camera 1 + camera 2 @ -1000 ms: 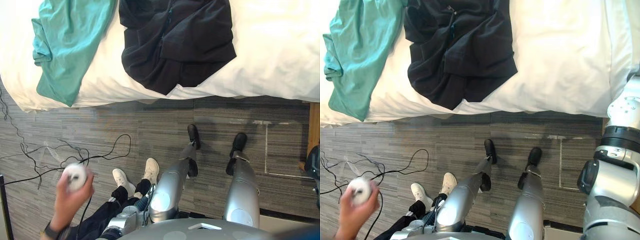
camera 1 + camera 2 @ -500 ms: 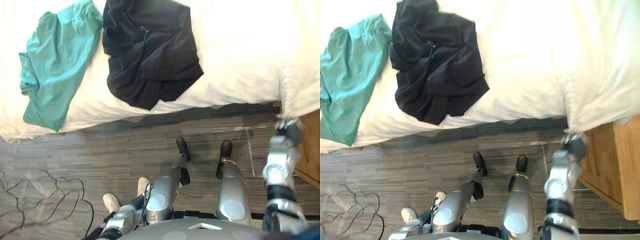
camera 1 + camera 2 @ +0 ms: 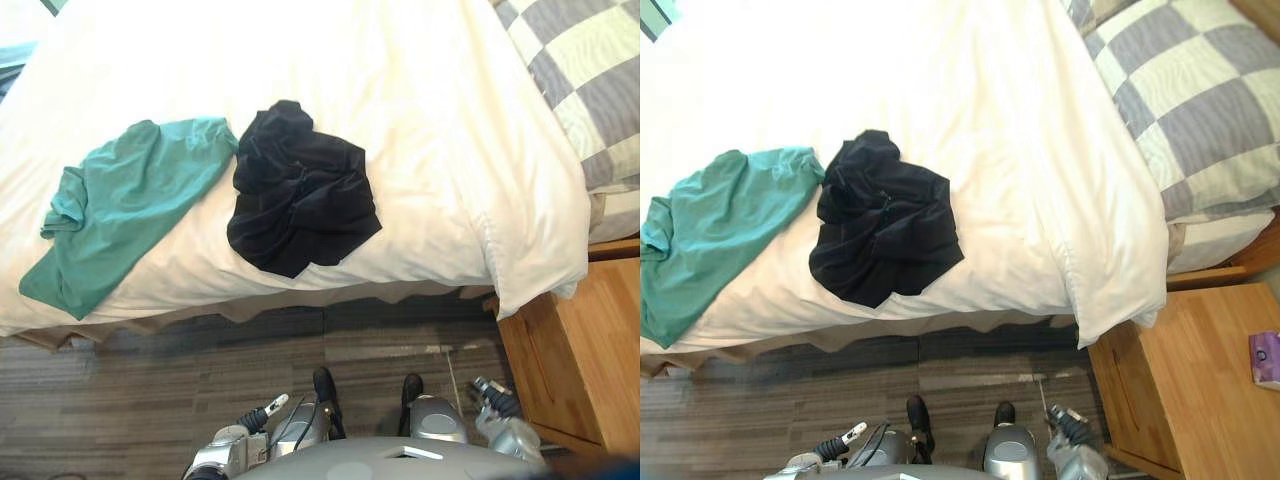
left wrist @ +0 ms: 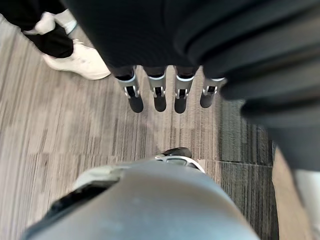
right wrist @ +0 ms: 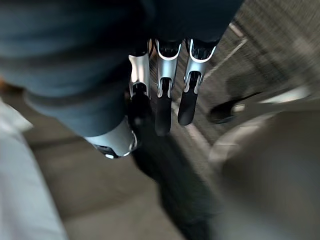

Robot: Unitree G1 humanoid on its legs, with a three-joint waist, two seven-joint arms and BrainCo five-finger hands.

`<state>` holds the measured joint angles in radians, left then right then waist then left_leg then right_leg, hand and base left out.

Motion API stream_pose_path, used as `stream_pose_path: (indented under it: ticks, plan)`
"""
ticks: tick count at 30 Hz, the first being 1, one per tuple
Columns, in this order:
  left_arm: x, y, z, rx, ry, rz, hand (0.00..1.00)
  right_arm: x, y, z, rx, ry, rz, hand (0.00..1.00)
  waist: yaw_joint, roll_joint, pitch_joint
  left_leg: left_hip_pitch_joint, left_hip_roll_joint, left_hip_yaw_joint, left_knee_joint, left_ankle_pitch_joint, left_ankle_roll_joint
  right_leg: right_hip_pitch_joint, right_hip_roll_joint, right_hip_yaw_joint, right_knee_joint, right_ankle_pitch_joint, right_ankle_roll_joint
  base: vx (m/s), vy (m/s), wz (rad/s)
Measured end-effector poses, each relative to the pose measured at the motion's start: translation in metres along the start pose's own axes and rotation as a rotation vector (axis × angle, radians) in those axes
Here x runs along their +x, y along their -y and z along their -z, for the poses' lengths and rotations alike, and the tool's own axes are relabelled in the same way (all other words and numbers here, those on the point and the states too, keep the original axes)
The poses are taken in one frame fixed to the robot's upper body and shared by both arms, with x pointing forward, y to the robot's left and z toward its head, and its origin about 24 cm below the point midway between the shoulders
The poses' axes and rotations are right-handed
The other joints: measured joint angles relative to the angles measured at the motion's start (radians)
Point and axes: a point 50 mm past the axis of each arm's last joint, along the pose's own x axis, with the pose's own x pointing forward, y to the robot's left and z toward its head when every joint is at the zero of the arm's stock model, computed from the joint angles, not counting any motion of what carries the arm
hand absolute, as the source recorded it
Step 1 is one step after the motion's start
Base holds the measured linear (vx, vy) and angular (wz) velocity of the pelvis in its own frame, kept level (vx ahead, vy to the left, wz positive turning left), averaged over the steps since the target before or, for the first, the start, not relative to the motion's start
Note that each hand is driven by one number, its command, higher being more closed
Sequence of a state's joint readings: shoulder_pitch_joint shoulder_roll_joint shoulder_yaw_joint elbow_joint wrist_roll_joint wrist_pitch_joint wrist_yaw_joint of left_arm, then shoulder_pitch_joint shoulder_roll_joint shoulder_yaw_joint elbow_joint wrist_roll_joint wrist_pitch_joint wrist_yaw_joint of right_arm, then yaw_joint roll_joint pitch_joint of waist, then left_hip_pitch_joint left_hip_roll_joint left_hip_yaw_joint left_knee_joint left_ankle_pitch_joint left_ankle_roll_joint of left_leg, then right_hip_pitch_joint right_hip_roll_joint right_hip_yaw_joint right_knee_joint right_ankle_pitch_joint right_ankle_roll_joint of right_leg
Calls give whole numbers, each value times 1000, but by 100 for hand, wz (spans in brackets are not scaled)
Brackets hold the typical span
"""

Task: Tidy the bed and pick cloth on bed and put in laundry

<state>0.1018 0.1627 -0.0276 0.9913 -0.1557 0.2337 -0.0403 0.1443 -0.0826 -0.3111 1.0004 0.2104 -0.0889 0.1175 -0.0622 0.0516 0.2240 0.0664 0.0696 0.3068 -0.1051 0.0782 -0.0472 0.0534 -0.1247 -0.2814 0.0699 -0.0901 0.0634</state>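
Observation:
A crumpled black garment (image 3: 300,205) lies on the white duvet (image 3: 430,150) near the bed's front edge. To its left a teal shirt (image 3: 125,205) is spread out flat, with one end close to the edge. My left hand (image 4: 159,95) hangs low over the floor, well below the bed, with straight fingers and nothing in it. My right hand (image 5: 167,95) also points down at the floor near the nightstand. Its fingers are extended and it is empty.
A grey-and-white checked pillow (image 3: 1200,110) lies at the head of the bed on the right. A wooden nightstand (image 3: 1180,390) stands beside the bed with a small purple object (image 3: 1265,358) on it. A person's white shoe (image 4: 80,60) is on the grey wood floor (image 3: 150,390) behind me.
The camera has tilted up, bringing the pillow and nightstand into view. My right arm, raised at the duvet corner half a second ago, now hangs low. The person's hand has left the picture.

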Motion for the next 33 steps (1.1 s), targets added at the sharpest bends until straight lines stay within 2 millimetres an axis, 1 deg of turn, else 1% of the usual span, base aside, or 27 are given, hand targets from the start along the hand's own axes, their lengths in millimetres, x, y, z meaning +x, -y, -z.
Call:
stream_pose_path:
  ticks: [3, 4, 5, 8, 9, 10, 11, 12, 13, 14, 15, 16, 17, 19, 20, 21, 22, 23, 24, 25, 26, 28, 29, 30, 31, 32, 33]
  plan:
    - [0, -3, 4, 32, -32, -13, 0, -2, -1, 9, -52, -51, -39, 0, 2, -18, -25, 19, 0, -12, 0, -12, 3, 27, 2, -10, -7, -3, 2, 15, 4, 9]
    - [0, -3, 6, 36, -36, -16, 0, -2, -1, 11, -66, -67, -47, 0, 7, -31, -33, 20, 1, -10, 0, -14, 4, 29, 3, -7, -13, -3, 2, 20, 8, -10]
    - [0, -5, 6, 37, -35, -25, 0, -1, -3, 11, -76, -75, -59, 0, 15, -28, -43, 23, 1, 4, 0, -18, 4, 31, 6, 4, -22, -3, 2, 25, 14, -17]
    - [-1, -7, 9, 14, -43, -49, 0, 0, -5, 11, -94, -93, -82, 0, 25, -32, -44, 29, -1, 34, 5, -35, 12, 23, 8, 40, -26, -4, 2, 49, 34, -32]
    - [-1, -9, 13, -21, -53, -62, 0, 1, -7, 11, -101, -108, -101, 0, 27, -38, -42, 17, 3, 45, 51, -67, 10, 21, 3, 65, -19, -8, 3, 107, 40, -36]
    - [-2, -12, 15, -59, -58, -71, 0, 2, -7, 8, -137, -107, -116, 0, 27, -38, -31, -39, 24, 42, 198, -137, 0, 24, -3, 78, -8, -13, 5, 134, 37, -35]
    - [-2, -11, 15, -84, -55, -71, 0, 2, -6, 6, -149, -106, -122, 0, 25, -36, -25, -69, 41, 42, 286, -169, -4, 26, -4, 81, -1, -13, 6, 120, 58, -31]
    - [-1, -12, 12, -123, -41, -77, 0, 2, -4, 8, -172, -118, -125, 0, 25, -39, -11, -128, 72, 39, 463, -209, -19, 30, -18, 87, 31, -7, 3, 85, 81, -25]
    - [-2, -13, 11, -134, -39, -81, 0, 2, -4, 8, -172, -121, -125, 0, 26, -46, -7, -142, 74, 37, 506, -210, -22, 33, -29, 89, 38, -8, 3, 57, 137, -39]
    - [-2, -14, 15, -162, -43, -91, 0, 2, -4, 8, -168, -120, -130, 0, 29, -51, -3, -158, 108, 36, 585, -257, -4, 34, -41, 100, 49, -7, 4, 40, 125, -37]
    - [-2, -14, 16, -178, -45, -94, 0, 2, -3, 7, -166, -114, -129, 0, 28, -46, -4, -156, 137, 33, 615, -273, 4, 32, -44, 108, 53, -9, 6, 33, 245, -51]
    - [-1, -14, 19, -204, -53, -113, 0, 2, -1, 2, -159, -97, -132, 0, 21, -44, -6, -153, 204, -10, 643, -292, 9, 28, -66, 125, 64, -9, 20, 27, 241, -38]
    - [-1, -15, 20, -214, -56, -121, 0, 3, -1, 1, -162, -87, -134, 0, 18, -45, -6, -155, 233, -34, 644, -291, 10, 23, -78, 131, 75, -12, 31, 39, 274, -28]
    - [-2, -20, 21, -233, -61, -167, 0, 2, -1, 0, -163, -83, -144, 0, 4, -48, -6, -157, 319, -139, 608, -286, 13, -8, -129, 137, 127, -30, 88, 51, 447, 12]
    - [-2, -20, 20, -232, -62, -185, 0, 2, 0, 0, -163, -81, -148, 0, 0, -48, -6, -156, 345, -198, 585, -280, 0, -33, -168, 144, 171, -44, 129, 25, 595, 28]
    - [-2, -20, 20, -231, -63, -194, 0, 2, 1, -1, -164, -73, -146, 0, 0, -46, -7, -154, 349, -212, 567, -270, -19, -43, -188, 147, 183, -45, 150, 2, 645, 35]
    - [-1, -17, 18, -214, -67, -204, 0, 2, 4, -3, -197, -59, -147, 0, -2, -34, -12, -138, 345, -200, 516, -225, -83, -49, -224, 152, 188, -35, 182, -8, 748, 39]
    - [-1, -21, 14, -171, -77, -222, 0, 3, 3, -5, -217, -56, -142, 0, 7, -64, 0, -123, 301, -177, 513, -279, -215, -47, -289, 174, 191, -8, 182, -7, 620, 24]
    - [-3, -33, 9, -153, -63, -255, 0, 5, -6, -2, -214, -61, -151, 0, 22, -101, 11, -121, 256, -159, 535, -280, -203, -53, -329, 189, 188, 42, 168, -106, 741, 2]
    - [-5, -43, 10, -99, -71, -289, 0, 5, -8, 1, -221, -75, -150, 0, 40, -105, -2, -126, 242, -143, 530, -298, -195, -76, -331, 171, 171, 178, 81, -120, 524, -26]
    - [-6, -50, 7, -40, -65, -311, 0, 6, -13, -1, -264, -65, -182, 0, 53, -114, -9, -104, 247, -103, 482, -281, -165, -94, -315, 114, 180, 210, 48, -178, 691, -26]
    - [-6, -46, 7, 11, -61, -292, 0, 6, -23, -5, -324, -39, -242, 0, 52, -114, -11, -52, 227, -69, 362, -223, -127, -99, -247, 38, 199, 172, 84, -87, 432, -15]
    - [-4, -39, 0, 41, -45, -244, 0, 6, -27, -6, -378, -27, -265, 0, 46, -108, -14, -39, 197, -66, 281, -179, -108, -99, -184, 28, 206, 134, 105, -42, 320, 11]
    - [-3, -34, -5, 55, -31, -218, 0, 6, -31, -8, -409, -16, -281, 0, 44, -108, -14, -36, 176, -70, 242, -159, -96, -100, -150, 22, 213, 111, 109, -35, 249, 19]
    - [-2, -27, -9, 70, -17, -179, 0, 6, -36, -11, -436, 2, -305, 0, 47, -106, -16, -29, 142, -74, 193, -130, -85, -99, -114, 20, 214, 40, 102, -20, 197, 12]
    - [-1, -22, -15, 94, -2, -157, 0, 7, -44, -18, -466, 37, -344, 0, 47, -101, -21, -27, 101, -76, 150, -96, -69, -92, -71, 24, 193, -53, 83, -26, 192, 42]
    - [0, -14, -21, 102, 11, -130, 0, 7, -45, -25, -482, 68, -368, 0, 21, -83, -23, -37, 69, -108, 133, -73, -52, -63, -45, 64, 145, -81, 56, -35, 145, 54]
